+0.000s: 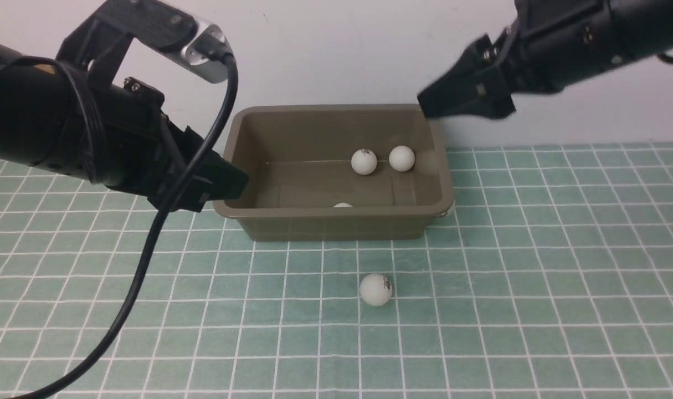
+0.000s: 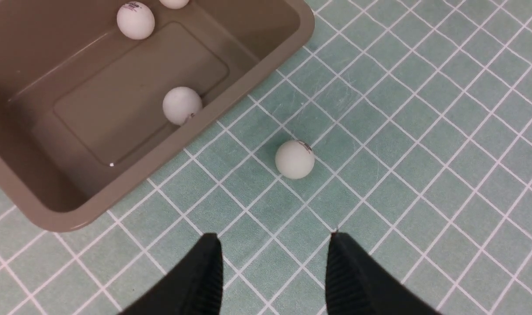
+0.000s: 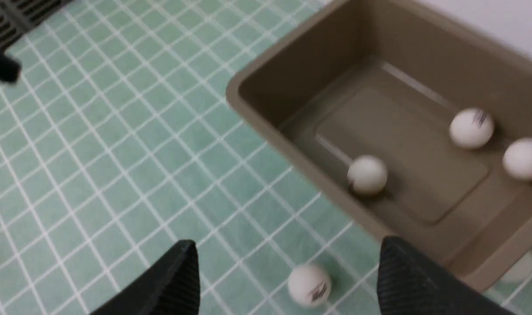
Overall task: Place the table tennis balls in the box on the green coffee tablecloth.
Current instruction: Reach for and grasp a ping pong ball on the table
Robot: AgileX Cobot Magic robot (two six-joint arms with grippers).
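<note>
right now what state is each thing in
box, upright, three table tennis balls inside
ball in front of the box, loose on the green tablecloth
ball by the box's right corner, outside, mostly hidden
left gripper, jaws apart, empty
right gripper, jaws apart, empty

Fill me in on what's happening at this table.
Two robot arms are putting balls into the box on the cloth. Three are inside: two by the far wall and one against the near wall. One ball lies loose on the cloth in front of the box, and another shows just outside its near right corner. The right gripper hangs open and empty above the far right corner. The left gripper, also open and empty, hovers by the box's left end.
</note>
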